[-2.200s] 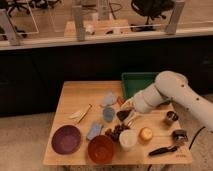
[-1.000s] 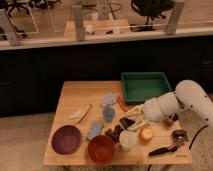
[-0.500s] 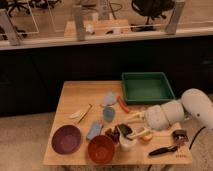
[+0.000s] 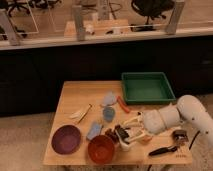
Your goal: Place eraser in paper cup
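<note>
The gripper (image 4: pixel 121 134) has moved across over the desk since a moment ago, its fingers clenched on the dark eraser (image 4: pixel 120 133). Just below them stands the paper cup (image 4: pixel 125 145), with the orange-brown bowl (image 4: pixel 101 149) beside it on the desk (image 4: pixel 75 95).
</note>
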`<state>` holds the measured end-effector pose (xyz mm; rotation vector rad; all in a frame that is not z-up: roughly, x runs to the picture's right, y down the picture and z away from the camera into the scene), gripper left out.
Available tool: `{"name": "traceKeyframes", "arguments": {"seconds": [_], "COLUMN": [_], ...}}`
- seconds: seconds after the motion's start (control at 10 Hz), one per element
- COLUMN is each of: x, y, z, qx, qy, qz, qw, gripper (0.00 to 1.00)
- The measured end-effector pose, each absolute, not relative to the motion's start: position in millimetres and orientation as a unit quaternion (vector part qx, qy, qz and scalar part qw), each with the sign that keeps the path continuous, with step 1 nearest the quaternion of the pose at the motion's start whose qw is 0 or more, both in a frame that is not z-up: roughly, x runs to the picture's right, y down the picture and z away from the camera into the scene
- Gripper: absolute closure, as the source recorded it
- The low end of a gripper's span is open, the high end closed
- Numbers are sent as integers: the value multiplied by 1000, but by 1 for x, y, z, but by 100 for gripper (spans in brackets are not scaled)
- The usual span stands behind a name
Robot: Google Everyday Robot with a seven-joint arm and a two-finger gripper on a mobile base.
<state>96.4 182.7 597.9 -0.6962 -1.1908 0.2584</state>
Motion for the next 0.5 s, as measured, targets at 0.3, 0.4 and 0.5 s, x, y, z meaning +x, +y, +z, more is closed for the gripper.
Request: {"name": "traceKeyframes", "arguments": {"seconds": [0.3,0.4,0.5], "x": [101,102,103], "y": [185,186,188], "z": [611,615,621], "qx": [-323,-324,-327], "qy": [-550,-549,-549], "qz": [125,127,129], "qw": [760,760,758], "gripper": [82,82,82]}}
